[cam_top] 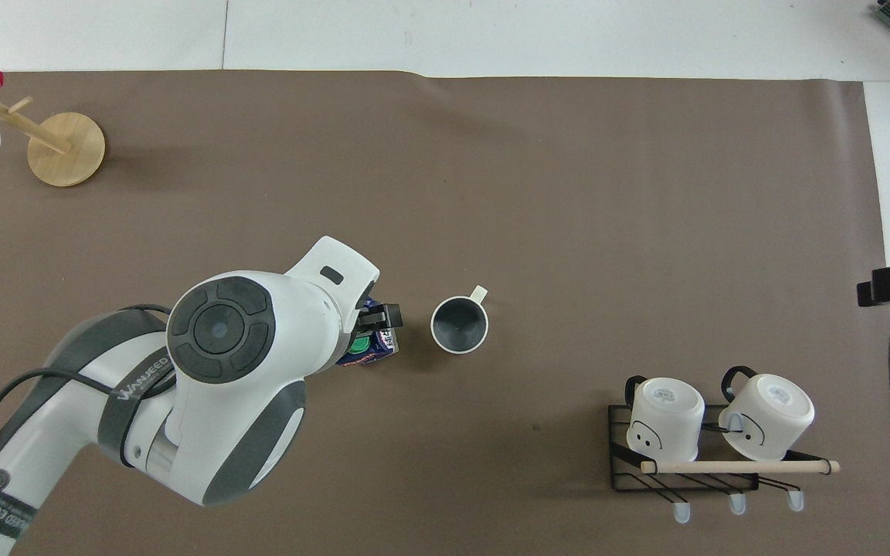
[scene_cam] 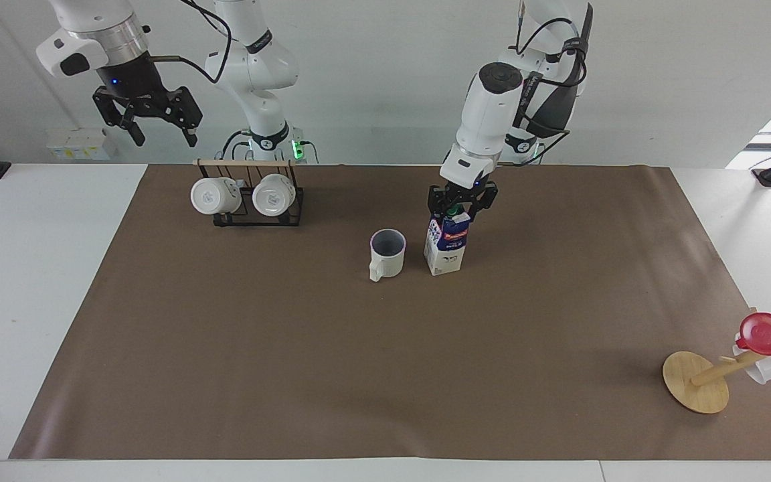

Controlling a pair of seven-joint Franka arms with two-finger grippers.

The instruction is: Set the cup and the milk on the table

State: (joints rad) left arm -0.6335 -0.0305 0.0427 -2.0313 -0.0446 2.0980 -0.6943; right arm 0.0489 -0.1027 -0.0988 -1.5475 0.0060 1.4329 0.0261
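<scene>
The table is the biggest thing here, white, with a broad brown sheet spread as its working surface. The left arm reaches down over the middle of the sheet, while the right arm waits, raised at its own end.

The left gripper hangs directly over the top of the milk, its fingers spread to either side of the green cap and not pinching the carton; it has let go. The milk stands upright on the sheet straight below this gripper, dark blue above, white below. From overhead the arm's wrist hides most of the carton.

The cup stands upright on the sheet just beside the milk, toward the right arm's end from the left gripper, apart from the carton. Its handle points away from the robots, and its grey-purple inside shows from above.

The right gripper hangs in the air with its fingers apart and nothing between them, above the table's edge close to a black wire rack that holds two white mugs on their sides under a wooden rail.

Well away from the left gripper, toward the left arm's end and farther from the robots, a wooden stand with a round base carries a red cup.
</scene>
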